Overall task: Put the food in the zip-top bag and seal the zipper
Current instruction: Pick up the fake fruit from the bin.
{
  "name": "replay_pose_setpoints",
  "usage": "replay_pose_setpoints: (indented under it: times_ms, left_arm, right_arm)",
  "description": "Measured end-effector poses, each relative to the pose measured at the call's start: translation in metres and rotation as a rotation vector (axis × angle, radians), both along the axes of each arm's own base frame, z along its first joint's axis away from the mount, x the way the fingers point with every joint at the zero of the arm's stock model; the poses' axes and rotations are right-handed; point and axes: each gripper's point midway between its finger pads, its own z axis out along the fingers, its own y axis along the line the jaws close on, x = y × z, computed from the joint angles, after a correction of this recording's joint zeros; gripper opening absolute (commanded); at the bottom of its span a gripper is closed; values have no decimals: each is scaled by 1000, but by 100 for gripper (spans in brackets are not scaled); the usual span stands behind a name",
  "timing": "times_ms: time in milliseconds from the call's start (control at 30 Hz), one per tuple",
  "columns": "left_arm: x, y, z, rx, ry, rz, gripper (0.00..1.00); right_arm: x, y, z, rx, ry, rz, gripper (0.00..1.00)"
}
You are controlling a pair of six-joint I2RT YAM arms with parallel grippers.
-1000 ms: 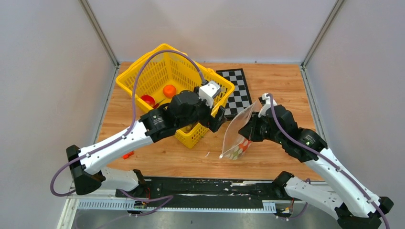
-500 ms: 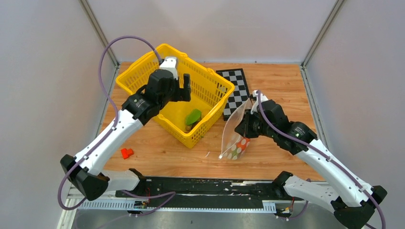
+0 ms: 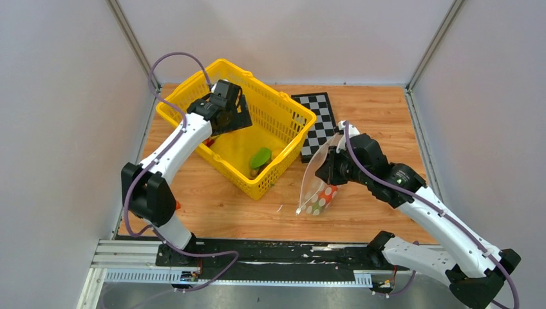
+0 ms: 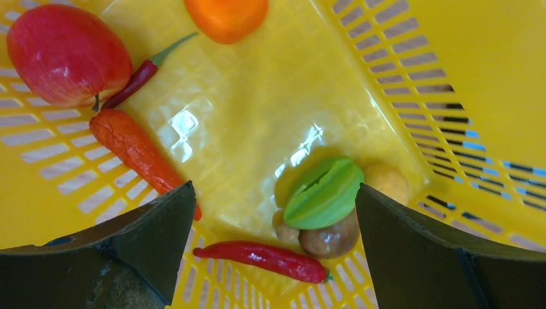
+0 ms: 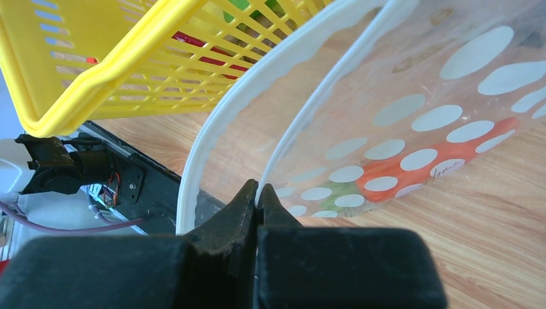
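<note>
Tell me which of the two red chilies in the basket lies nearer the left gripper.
The chili below the green pepper, framed by the open left gripper; the other chili lies farther off against the apple.

The mesh basket is bright yellow. Its contents: a red apple, an orange, an orange carrot, a green pepper, a brown ball, a yellow lemon, a red chili with a green stem, and a second red chili. The zip-top bag is clear plastic printed with white polka dots, with orange and green showing through; its zipper is pale white. The tabletop is orange-brown wood grain, the checkerboard black and white. The left pincer and right pincer are black.
</note>
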Motion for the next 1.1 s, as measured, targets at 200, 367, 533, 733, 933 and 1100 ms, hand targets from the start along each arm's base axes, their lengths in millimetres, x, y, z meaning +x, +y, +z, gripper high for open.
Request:
replay_pose_setpoints:
  times_ms: [200,367,533,733,933,1100]
  left_arm:
    - [30,19,-25,65,23,155,100]
    - [69,46,-27,200,-31,264,100]
    - [88,87,-33,360,-37,361,100]
    - [88,121,-60,438,39,414,100]
    - [89,146,-85,488,107,443,100]
    - [86,155,-92,500,125,459,100]
  right_arm:
    - [-2,-2,4,5,-19,7,0]
    - [-3,-4,9,16,-34,8,0]
    - [-5,-4,11,24,-40,12,0]
    - [-7,-1,10,34,-33,29,0]
    - [-6,0,10,33,-38,34,0]
    - [-5,2,8,27,-37,46,0]
